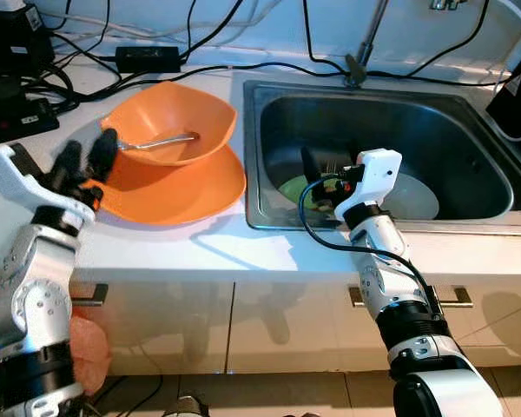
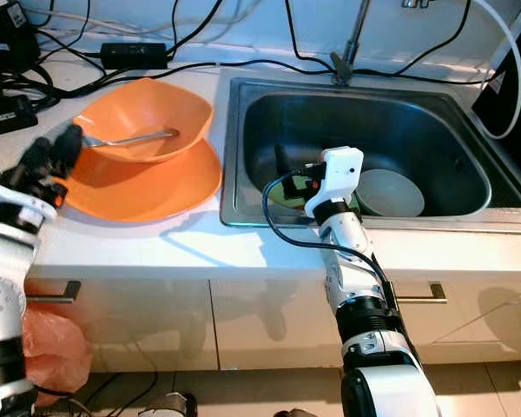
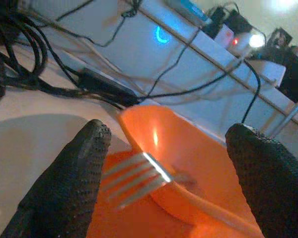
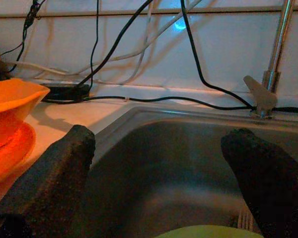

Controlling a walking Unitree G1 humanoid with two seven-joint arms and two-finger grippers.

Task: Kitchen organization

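An orange bowl (image 1: 169, 122) sits on an orange plate (image 1: 178, 187) on the white counter, left of the sink. A metal fork (image 1: 161, 141) lies in the bowl, its tines over the left rim. My left gripper (image 1: 87, 156) is open at the plate's left edge, its fingers (image 3: 84, 163) either side of the fork tines (image 3: 134, 176). My right gripper (image 1: 317, 169) is open, held level over the steel sink (image 1: 269, 104) above a green dish (image 1: 295, 187). A pale grey plate (image 1: 417, 198) lies in the sink to its right.
A faucet (image 1: 360, 61) stands behind the sink. Black cables and a power adapter (image 1: 148, 56) run along the back of the counter, with dark equipment (image 1: 9, 87) at the far left. Cabinet drawers with handles (image 1: 456, 300) sit below the counter.
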